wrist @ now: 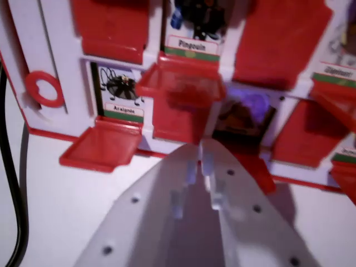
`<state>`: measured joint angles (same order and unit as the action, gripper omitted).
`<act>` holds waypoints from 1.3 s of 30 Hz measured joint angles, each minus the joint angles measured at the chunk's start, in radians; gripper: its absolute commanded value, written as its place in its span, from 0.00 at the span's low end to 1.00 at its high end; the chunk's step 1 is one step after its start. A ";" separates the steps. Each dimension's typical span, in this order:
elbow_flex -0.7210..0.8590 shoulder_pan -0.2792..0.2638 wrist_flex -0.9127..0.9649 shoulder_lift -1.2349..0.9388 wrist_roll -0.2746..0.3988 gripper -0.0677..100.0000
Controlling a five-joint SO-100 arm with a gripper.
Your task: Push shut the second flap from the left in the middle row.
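Note:
A white game board (67,61) with red hinged flaps fills the upper half of the wrist view. One flap (181,82) lies folded down under a card labelled "Pingouin" (192,45). Another folded-down flap (103,147) rests below a spider card labelled "Araignée" (123,97). A purple picture (245,114) is uncovered; its flap (261,175) is mostly hidden behind my gripper. My pale grey gripper (203,153) rises from the bottom centre, its fingers pressed together with nothing between them. Its tip sits just under the "Pingouin" flap, in front of a raised red flap (178,122).
Raised red flaps stand at the upper left (111,28), upper right (281,41) and right (308,133). A red ring (44,89) is on the board's left edge. A black cable (15,200) runs down the wrist view's left over the white table (67,217).

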<state>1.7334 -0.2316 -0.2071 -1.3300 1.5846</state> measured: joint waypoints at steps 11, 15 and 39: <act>-0.114 -0.002 0.000 0.138 -0.006 0.00; -0.135 -0.011 0.000 0.153 -0.006 0.00; -0.259 -0.021 0.103 0.216 0.037 0.00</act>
<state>1.4742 -0.2531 -0.1043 -1.1137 1.6214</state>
